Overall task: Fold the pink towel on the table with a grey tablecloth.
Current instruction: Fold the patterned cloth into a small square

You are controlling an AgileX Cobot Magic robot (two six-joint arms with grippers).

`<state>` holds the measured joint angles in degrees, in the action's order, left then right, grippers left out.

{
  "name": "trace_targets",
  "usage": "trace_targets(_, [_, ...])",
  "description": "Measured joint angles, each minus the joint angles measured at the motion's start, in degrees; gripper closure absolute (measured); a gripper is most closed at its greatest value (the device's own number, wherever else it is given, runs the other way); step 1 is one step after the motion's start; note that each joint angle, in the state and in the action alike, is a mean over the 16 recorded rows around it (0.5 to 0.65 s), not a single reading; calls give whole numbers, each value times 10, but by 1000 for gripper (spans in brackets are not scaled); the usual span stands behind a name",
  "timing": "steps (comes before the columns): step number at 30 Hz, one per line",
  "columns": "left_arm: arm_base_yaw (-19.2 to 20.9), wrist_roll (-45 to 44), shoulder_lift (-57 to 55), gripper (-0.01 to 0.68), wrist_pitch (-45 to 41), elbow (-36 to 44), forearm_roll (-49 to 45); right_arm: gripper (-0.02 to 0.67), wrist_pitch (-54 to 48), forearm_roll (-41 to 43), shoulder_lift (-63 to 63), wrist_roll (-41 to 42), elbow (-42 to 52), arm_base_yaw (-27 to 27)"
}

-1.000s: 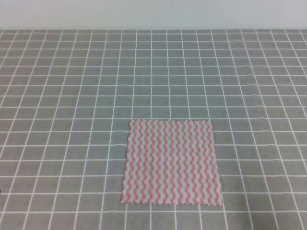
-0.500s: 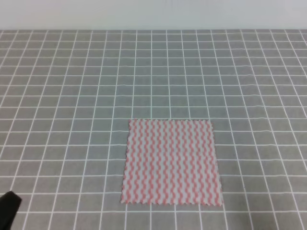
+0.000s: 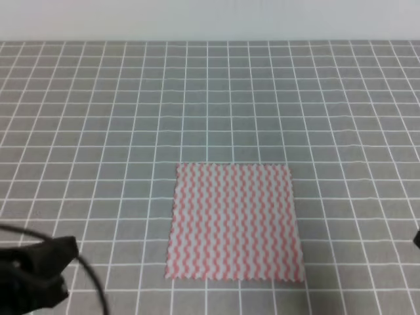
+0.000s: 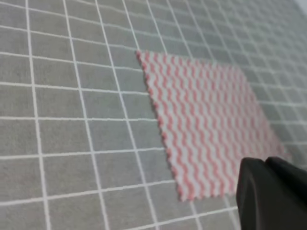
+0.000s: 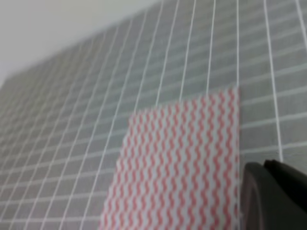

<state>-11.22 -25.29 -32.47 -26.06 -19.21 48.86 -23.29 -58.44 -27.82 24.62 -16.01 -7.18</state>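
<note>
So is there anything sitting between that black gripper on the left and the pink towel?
Nothing visible. Between the left gripper and the pink towel there is only bare grey tablecloth, and the towel lies flat and unfolded with nothing on it. Of the right gripper only a sliver shows at the picture's edge.

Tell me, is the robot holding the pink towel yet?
No. The pink towel lies flat and untouched; the left gripper is off to its side, holding nothing.
</note>
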Motion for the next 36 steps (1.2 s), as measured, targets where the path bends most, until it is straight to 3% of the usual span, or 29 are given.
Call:
trace_targets(9, [-21, -164, -183, 677, -18, -77, 65, 666, -73, 18, -134, 5, -52, -3])
trace_targets(17, [-98, -271, -298, 676, 16, -125, 142, 666, -89, 13, -243, 11, -102, -62])
trace_targets(23, [-156, -294, -344, 676, 48, -148, 158, 666, -59, 31, -321, -11, -135, -149])
trace_targets(28, [-178, -296, -360, 676, 59, -157, 154, 666, -30, 69, -379, -44, -156, -211])
trace_targets(36, [-181, -298, -363, 677, 57, -158, 150, 619, -25, 158, -452, -110, -177, -237])
